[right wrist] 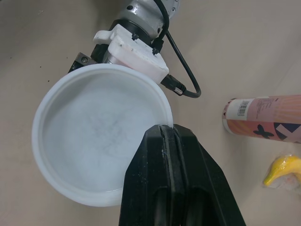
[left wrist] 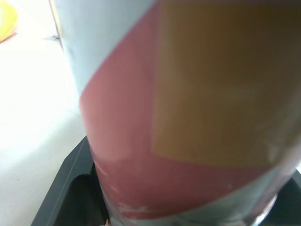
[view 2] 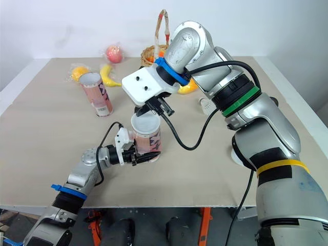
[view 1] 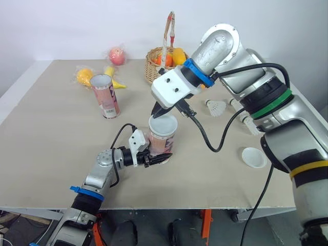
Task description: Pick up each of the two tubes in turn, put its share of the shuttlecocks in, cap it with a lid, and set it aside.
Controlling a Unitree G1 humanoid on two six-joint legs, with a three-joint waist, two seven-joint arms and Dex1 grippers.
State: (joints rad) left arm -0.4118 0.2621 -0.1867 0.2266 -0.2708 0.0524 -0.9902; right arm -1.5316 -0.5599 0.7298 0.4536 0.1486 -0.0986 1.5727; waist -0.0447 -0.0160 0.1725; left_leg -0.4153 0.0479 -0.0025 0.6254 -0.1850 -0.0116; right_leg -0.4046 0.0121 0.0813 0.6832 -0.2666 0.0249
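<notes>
Stretching beige tabletop (view 1: 46, 148), loose lid (view 1: 254, 157) near right edge, white wall (view 1: 77, 25) behind.

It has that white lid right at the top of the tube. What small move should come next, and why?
Probably press the white lid straight down onto the tube. The right gripper pinches the lid's rim right at the tube's mouth, and the left gripper braces the tube low down, so it looks ready for capping.
</notes>
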